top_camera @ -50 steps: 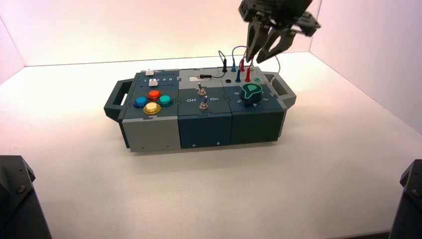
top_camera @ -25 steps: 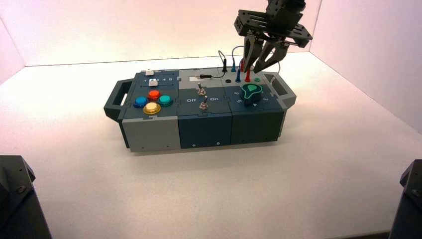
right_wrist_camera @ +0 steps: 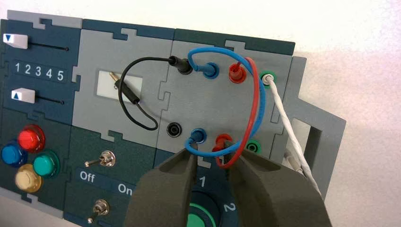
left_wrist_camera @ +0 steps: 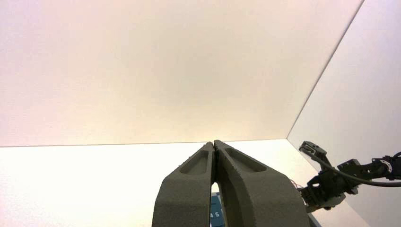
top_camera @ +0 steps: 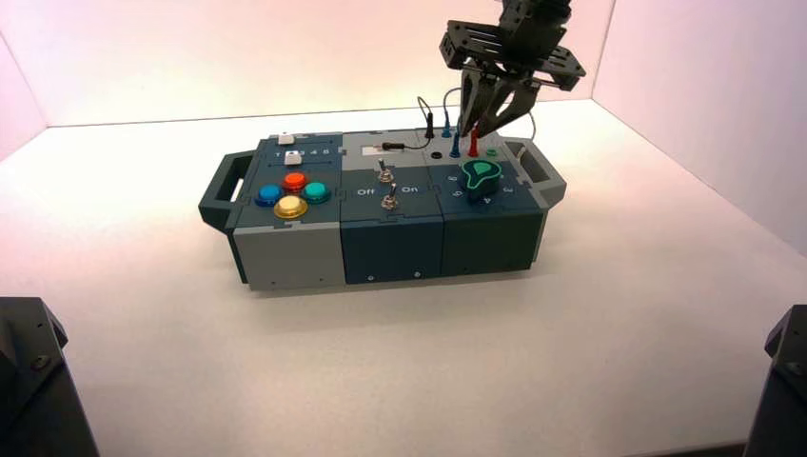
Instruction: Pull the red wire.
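The red wire [right_wrist_camera: 257, 101] loops between a far red plug [right_wrist_camera: 236, 73] and a near red plug [right_wrist_camera: 221, 142], both seated in the box's grey back-right panel. In the high view only its near plug [top_camera: 473, 144] shows plainly. My right gripper [right_wrist_camera: 210, 150] hangs over this panel [top_camera: 476, 127], open, its tips on either side of the near red plug and the near blue plug [right_wrist_camera: 198, 135]. One fingertip [right_wrist_camera: 232, 150] is almost against the red plug, and the red loop passes between the fingers. My left gripper [left_wrist_camera: 215, 143] is shut and parked away from the box.
The box [top_camera: 285, 257] lies across the table. A blue wire [right_wrist_camera: 210, 71] runs alongside the red one, with a black wire [right_wrist_camera: 124, 101] and a white wire [right_wrist_camera: 288, 118] to either side. The green knob [right_wrist_camera: 196, 220] is under my right gripper. Toggle switches [right_wrist_camera: 106, 158] and coloured buttons [top_camera: 290, 195] lie further left.
My right gripper came down and slightly left onto the wire panel, and its fingers narrowed around the near plugs. The left arm has not moved.
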Available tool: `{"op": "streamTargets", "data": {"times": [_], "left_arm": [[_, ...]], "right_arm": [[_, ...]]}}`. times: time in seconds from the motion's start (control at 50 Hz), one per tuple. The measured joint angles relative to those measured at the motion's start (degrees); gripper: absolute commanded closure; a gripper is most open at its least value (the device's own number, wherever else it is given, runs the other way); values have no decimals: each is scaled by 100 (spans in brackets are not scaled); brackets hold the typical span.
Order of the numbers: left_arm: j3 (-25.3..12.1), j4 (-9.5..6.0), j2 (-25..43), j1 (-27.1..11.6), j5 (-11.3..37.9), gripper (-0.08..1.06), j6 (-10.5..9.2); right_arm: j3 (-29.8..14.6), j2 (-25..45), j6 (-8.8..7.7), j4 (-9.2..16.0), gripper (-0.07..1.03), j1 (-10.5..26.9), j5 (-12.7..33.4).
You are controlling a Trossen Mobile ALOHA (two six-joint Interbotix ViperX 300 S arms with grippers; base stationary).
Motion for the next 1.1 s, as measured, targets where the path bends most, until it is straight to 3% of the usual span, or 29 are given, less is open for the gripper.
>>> {"op": "streamTargets", "data": {"times": [0.18, 0.34, 1.1], "left_arm": [[-35, 9, 18, 0, -26, 101, 26], [-44, 0, 97, 0, -35, 101, 26], [-105, 18, 202, -44, -79, 101, 35]], "right_arm": [[-9, 132, 0, 0, 76, -88, -18], [-18, 202, 9, 0, 99, -97, -26], [-62, 158, 9, -9, 99, -114, 132]]}}
